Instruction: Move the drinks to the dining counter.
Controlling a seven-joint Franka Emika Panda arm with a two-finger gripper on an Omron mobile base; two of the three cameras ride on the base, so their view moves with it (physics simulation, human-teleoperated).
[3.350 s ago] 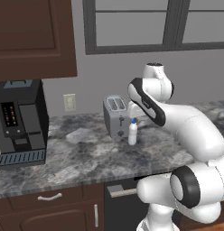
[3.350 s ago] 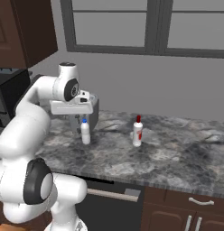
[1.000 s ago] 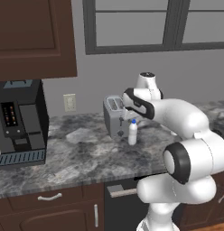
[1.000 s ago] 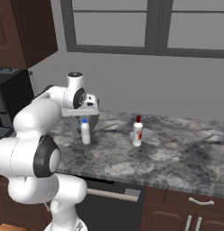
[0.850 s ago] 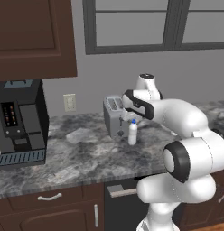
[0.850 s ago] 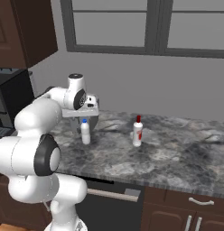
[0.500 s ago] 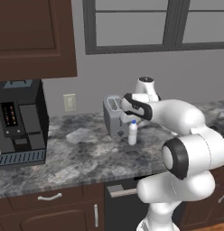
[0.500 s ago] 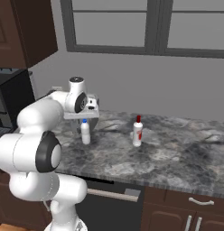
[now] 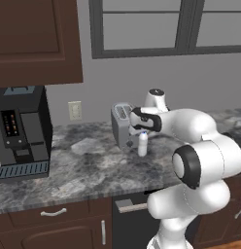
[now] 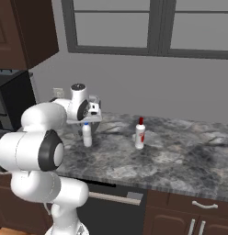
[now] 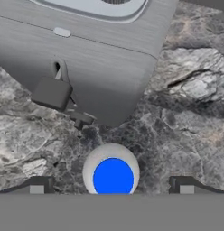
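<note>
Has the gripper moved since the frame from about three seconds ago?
Yes. The gripper has come down toward the blue-capped bottle beside the toaster, jaws open on either side of the cap; the bottle stands unmoved.

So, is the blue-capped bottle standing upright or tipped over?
Upright. The blue-capped bottle stands on its base on the worktop, cap up; the hand view looks straight down on its cap.
</note>
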